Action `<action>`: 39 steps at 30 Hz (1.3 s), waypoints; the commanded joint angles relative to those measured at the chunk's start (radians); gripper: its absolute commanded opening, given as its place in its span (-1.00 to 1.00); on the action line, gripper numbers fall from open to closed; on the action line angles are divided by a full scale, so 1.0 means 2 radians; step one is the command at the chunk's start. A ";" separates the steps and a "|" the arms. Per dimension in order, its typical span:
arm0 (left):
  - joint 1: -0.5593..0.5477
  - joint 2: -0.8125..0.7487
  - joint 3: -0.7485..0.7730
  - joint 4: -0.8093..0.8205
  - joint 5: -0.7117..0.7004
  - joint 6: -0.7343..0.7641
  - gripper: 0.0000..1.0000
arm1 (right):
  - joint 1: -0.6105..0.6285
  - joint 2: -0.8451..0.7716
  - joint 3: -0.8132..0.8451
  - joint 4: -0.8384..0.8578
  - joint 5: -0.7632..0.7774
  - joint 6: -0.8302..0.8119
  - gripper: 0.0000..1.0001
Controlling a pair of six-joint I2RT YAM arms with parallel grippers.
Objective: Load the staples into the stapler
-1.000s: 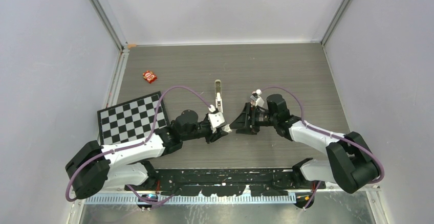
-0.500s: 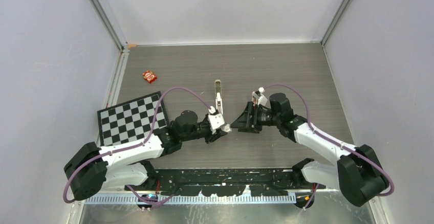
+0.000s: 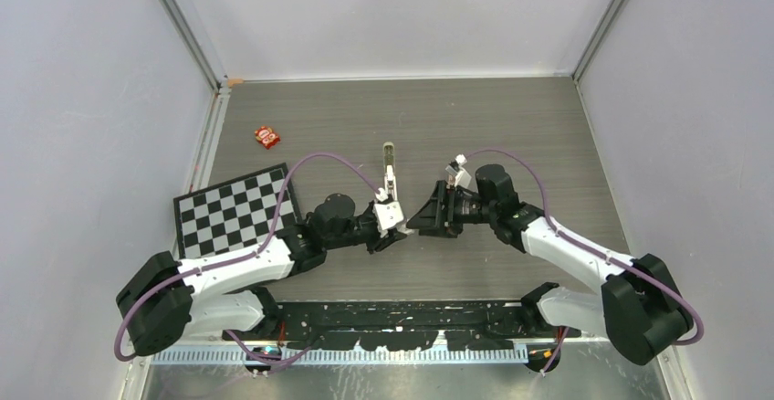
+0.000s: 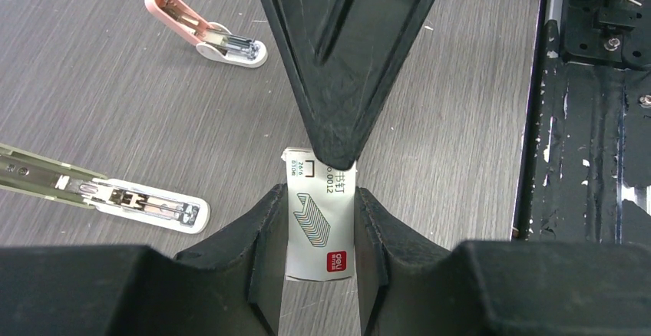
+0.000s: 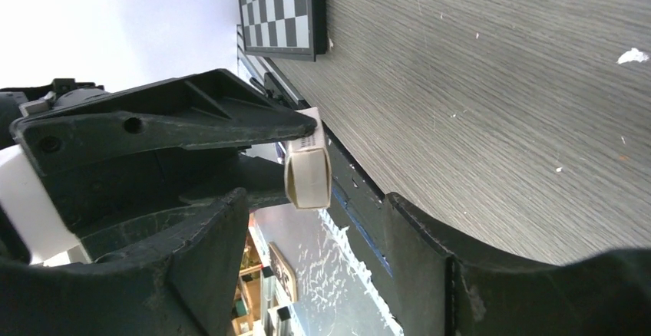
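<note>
My left gripper is shut on a small white staple box with a staple drawing and a red logo, and holds it above the table. The loose staples are hidden. My right gripper is open and faces the box. Neither right finger touches the box's far end. In the right wrist view the box's end hangs just ahead of the open right gripper. The stapler lies swung open on the table, and also shows in the left wrist view.
A smaller pink stapler lies open beyond the box, near the right wrist. A checkerboard lies at the left, and a small red packet behind it. The arms' black base rail runs along the near edge.
My right gripper has risen a little, close to the box held by the left gripper. The left gripper has barely moved and keeps its hold.
</note>
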 commanded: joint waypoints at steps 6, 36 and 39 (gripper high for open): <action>0.000 0.005 0.020 0.028 0.022 0.001 -0.34 | 0.022 0.034 0.032 0.020 0.009 0.005 0.18; 0.000 -0.083 0.070 -0.213 -0.052 0.048 0.53 | -0.001 0.004 0.040 -0.010 -0.030 -0.035 -0.44; 0.000 -0.070 0.073 -0.201 -0.038 0.050 0.56 | -0.002 0.002 0.040 -0.015 -0.030 -0.033 -0.41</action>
